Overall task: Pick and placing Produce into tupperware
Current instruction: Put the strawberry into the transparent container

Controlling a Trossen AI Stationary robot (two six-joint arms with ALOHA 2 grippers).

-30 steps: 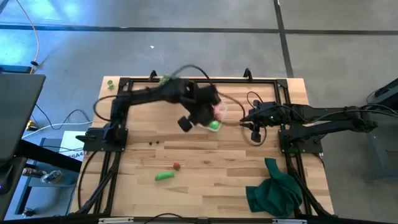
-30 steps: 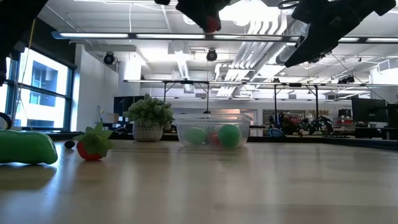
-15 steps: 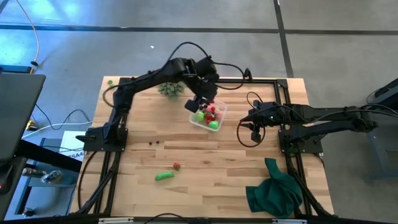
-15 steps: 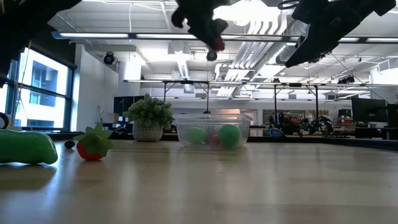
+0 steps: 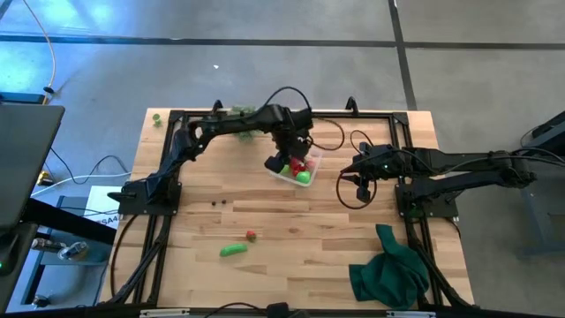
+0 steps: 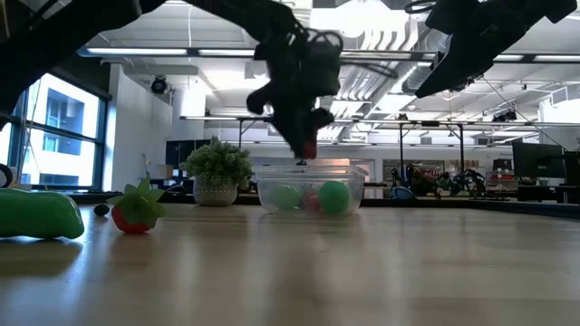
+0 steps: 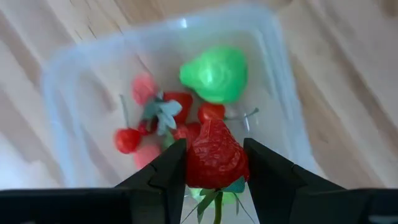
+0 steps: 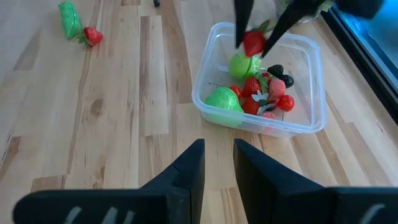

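Left wrist view: left gripper [image 7: 214, 163] clamps strawberry [image 7: 214, 156] above tupperware [image 7: 283, 93]; right wrist view: right gripper [image 8: 217, 163] jaws parted, idle nearby.

My left arm reaches from its base at the table's left edge across toward the middle of the far side, wrist bent down. My left gripper [image 7: 214, 163] points down, its two fingers [image 7: 168, 171] clamped on a red strawberry [image 7: 214, 158]. My right arm stretches in level from the right edge and waits, the right gripper [image 8: 216, 163] raised above the boards right of centre, fingers a little apart with nothing between them.
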